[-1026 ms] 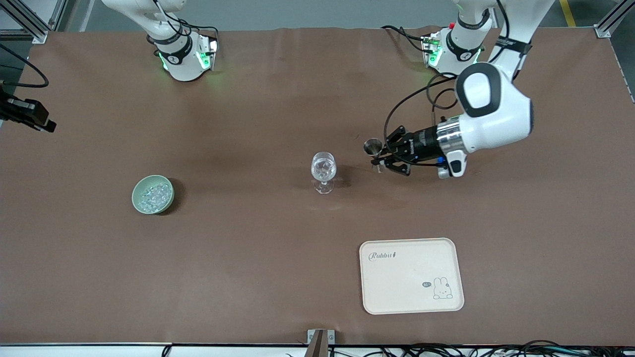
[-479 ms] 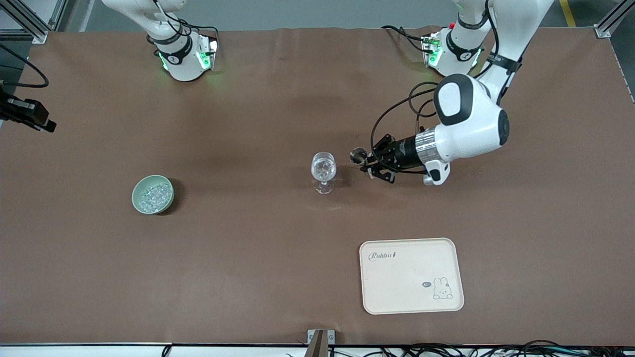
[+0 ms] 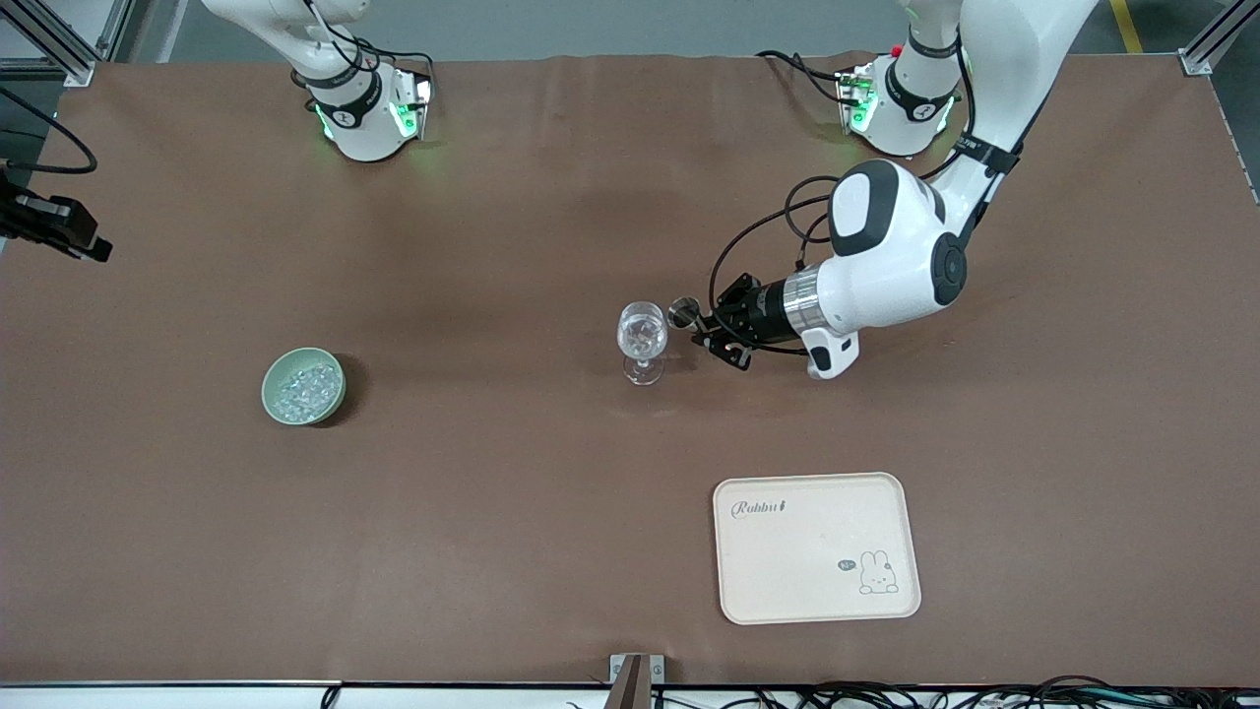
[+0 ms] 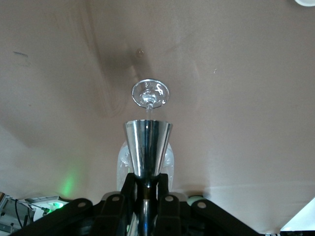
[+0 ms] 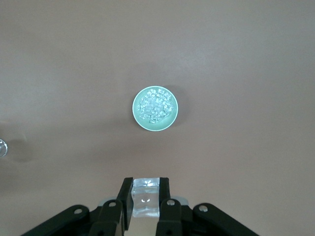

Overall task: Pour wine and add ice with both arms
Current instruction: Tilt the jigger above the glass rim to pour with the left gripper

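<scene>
A stemmed glass [image 3: 642, 337] stands mid-table with something clear and glinting in its bowl. My left gripper [image 3: 701, 330] is shut on the waist of a steel jigger [image 3: 682, 312], held tilted right beside the glass's rim. In the left wrist view the jigger [image 4: 147, 142] points at the glass's foot [image 4: 150, 93], clamped in the left gripper [image 4: 146, 186]. No wine shows. Ice [image 3: 305, 385] fills a green bowl [image 3: 279, 399] toward the right arm's end. My right gripper [image 5: 145, 186] hangs high over that bowl [image 5: 173, 120] of ice [image 5: 155, 107], shut on a clear cube [image 5: 145, 200].
A cream tray [image 3: 815, 547] with a rabbit print lies nearer the front camera than the glass, toward the left arm's end. My right gripper [image 3: 49, 228] juts in at the front view's left edge. Both arm bases [image 3: 369, 113] stand along the table's back edge.
The left arm has brought the jigger a little closer to the glass's rim and tipped it further. Glass, bowl and tray have not moved.
</scene>
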Robot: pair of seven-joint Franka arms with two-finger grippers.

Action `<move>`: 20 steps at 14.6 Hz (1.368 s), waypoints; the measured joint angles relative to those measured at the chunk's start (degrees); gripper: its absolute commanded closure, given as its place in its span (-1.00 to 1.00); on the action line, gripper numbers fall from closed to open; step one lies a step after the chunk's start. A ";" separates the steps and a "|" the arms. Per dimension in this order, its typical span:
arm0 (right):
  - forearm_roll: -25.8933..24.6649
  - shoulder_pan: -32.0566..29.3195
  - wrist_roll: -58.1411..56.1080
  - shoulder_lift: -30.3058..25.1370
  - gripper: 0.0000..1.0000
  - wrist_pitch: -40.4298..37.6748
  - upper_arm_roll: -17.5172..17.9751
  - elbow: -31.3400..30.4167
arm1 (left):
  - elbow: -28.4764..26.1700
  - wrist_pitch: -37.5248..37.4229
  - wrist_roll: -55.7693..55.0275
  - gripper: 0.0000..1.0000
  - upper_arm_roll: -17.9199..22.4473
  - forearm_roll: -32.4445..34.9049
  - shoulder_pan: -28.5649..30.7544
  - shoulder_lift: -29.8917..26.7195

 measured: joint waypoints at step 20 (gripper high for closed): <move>0.00 -0.01 0.00 0.00 0.99 -0.38 -0.07 -0.07 | 7.45 0.12 -14.75 0.98 -4.88 24.88 -0.97 5.77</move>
